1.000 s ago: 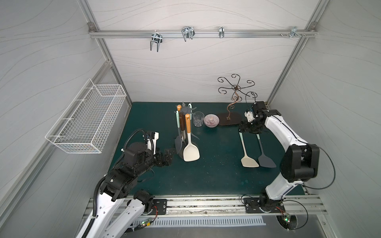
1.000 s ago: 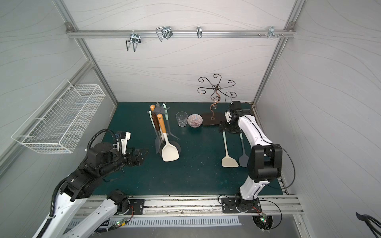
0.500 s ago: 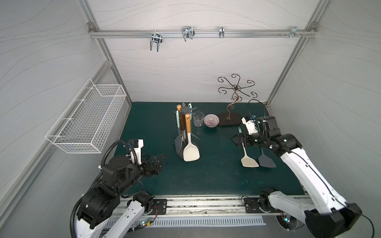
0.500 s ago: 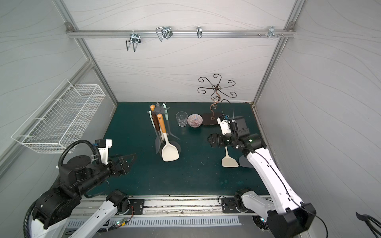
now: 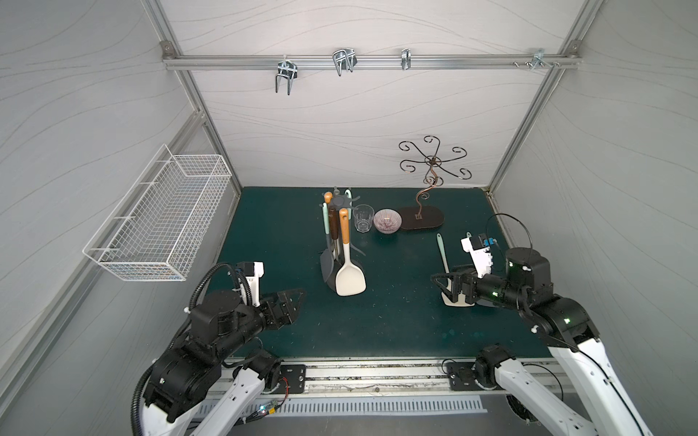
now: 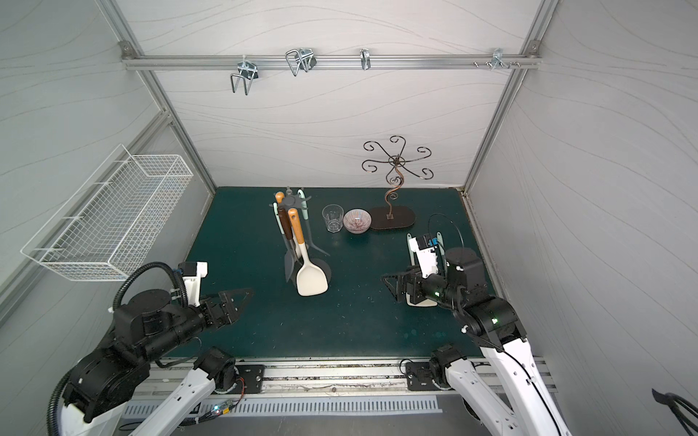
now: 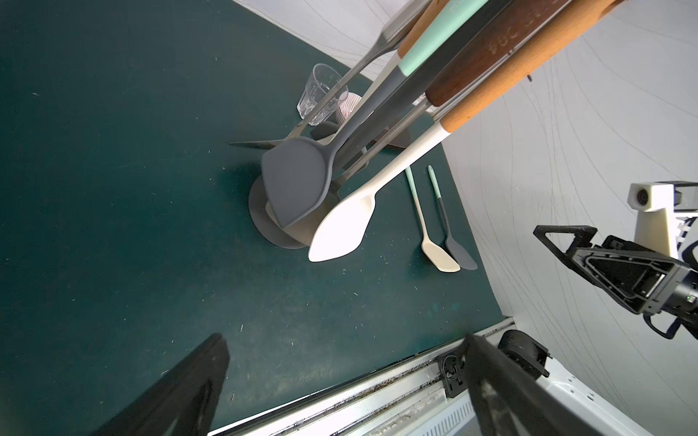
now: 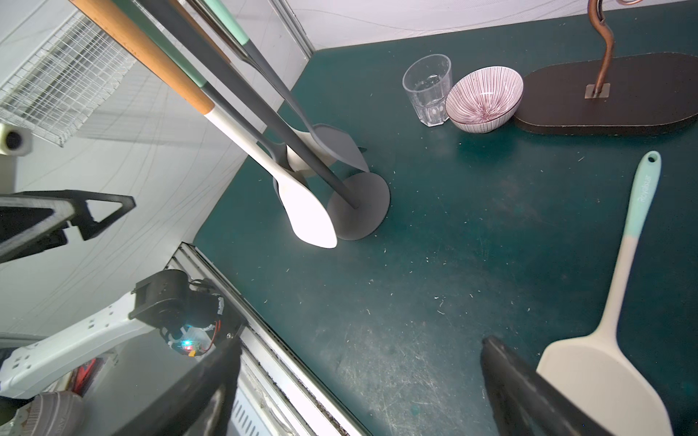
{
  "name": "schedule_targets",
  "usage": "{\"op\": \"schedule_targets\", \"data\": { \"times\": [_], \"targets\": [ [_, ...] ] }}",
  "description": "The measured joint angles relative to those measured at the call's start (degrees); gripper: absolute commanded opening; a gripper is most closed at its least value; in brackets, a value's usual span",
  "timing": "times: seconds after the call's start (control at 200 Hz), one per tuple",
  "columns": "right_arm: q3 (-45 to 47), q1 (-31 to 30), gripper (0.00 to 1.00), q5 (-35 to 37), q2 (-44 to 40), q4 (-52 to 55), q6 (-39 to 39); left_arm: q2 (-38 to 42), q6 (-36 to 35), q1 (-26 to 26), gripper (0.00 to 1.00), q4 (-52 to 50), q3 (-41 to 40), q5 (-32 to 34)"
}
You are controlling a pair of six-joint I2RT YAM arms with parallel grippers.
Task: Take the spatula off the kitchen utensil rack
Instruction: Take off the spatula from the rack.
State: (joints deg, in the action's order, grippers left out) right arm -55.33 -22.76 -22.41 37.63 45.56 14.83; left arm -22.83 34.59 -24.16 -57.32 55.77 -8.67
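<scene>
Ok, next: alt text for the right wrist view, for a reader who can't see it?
A cream flat-bladed spatula with a mint-green handle lies flat on the dark green mat beside the open right gripper, which holds nothing. The dark-grey kitchen utensil rack carries several hanging utensils, near a clear glass tumbler and a striped bowl.

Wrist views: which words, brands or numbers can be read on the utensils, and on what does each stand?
"Royal...", later letters unclear: printed along the mint handle end of the cream spatula lying flat.
Stamped marks on the dark wooden handle among the hanging utensils: too blurred to read.
No other text shows.
</scene>
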Motion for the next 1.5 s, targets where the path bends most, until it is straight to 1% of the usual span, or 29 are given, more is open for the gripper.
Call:
{"op": "schedule_targets", "data": {
  "times": [0.245, 0.5, 0.645, 0.79, 1.005, 1.126, 1.251, 1.326, 1.376, 1.426, 1.501],
  "targets": [
    [0.1, 0.0, 0.99, 2.6, 1.2, -2.1, 3.7, -1.9, -1.0, 0.0, 1.0, 5.6, -1.6, 0.1],
    [0.3, 0.0, 0.99, 4.9, 5.0, -6.7, 6.3, -11.7, -5.5, 0.0, 1.0, 8.9, -0.8, 1.8],
    [3.4, 0.0, 0.99, 5.0, 5.6, -11.5, 6.9, -15.6, -8.3, 0.0, 1.0, 9.5, 0.9, 2.7],
    [6.7, 0.0, 0.99, 3.0, 5.3, -16.4, 6.7, -18.0, -10.6, 0.0, 1.0, 11.0, 1.7, 3.3],
    [9.3, 0.0, 0.99, -3.7, 5.0, -25.0, 6.2, -19.3, -12.6, 0.0, 1.0, 12.9, 1.7, 5.1],
    [9.5, -0.6, 0.92, -6.3, 7.0, -29.9, 5.4, -19.3, -13.6, 0.0, 1.0, 13.2, 1.7, 6.2],
    [8.3, -3.9, 0.85, -6.9, 12.2, -33.7, 3.7, -19.4, -14.7, 0.5, 1.0, 13.5, 1.8, 6.3],
    [7.5, -7.3, 0.85, -5.9, 15.4, -34.8, 1.9, -20.2, -15.1, 1.9, 1.0, 13.5, 2.6, 4.7],
    [6.9, -10.0, 0.85, -4.4, 17.0, -35.3, 0.5, -20.6, -15.4, 3.8, 1.0, 13.5, 3.5, 3.1],
    [6.5, -12.9, 0.82, -2.5, 18.2, -36.1, -0.9, -20.9, -15.5, 6.1, 1.0, 13.8, 4.2, 1.0],
    [6.1, -17.3, 0.79, 0.9, 19.5, -37.5, -2.8, -21.3, -15.4, 11.0, 1.0, 14.3, 4.6, -3.0]
  ]
}}
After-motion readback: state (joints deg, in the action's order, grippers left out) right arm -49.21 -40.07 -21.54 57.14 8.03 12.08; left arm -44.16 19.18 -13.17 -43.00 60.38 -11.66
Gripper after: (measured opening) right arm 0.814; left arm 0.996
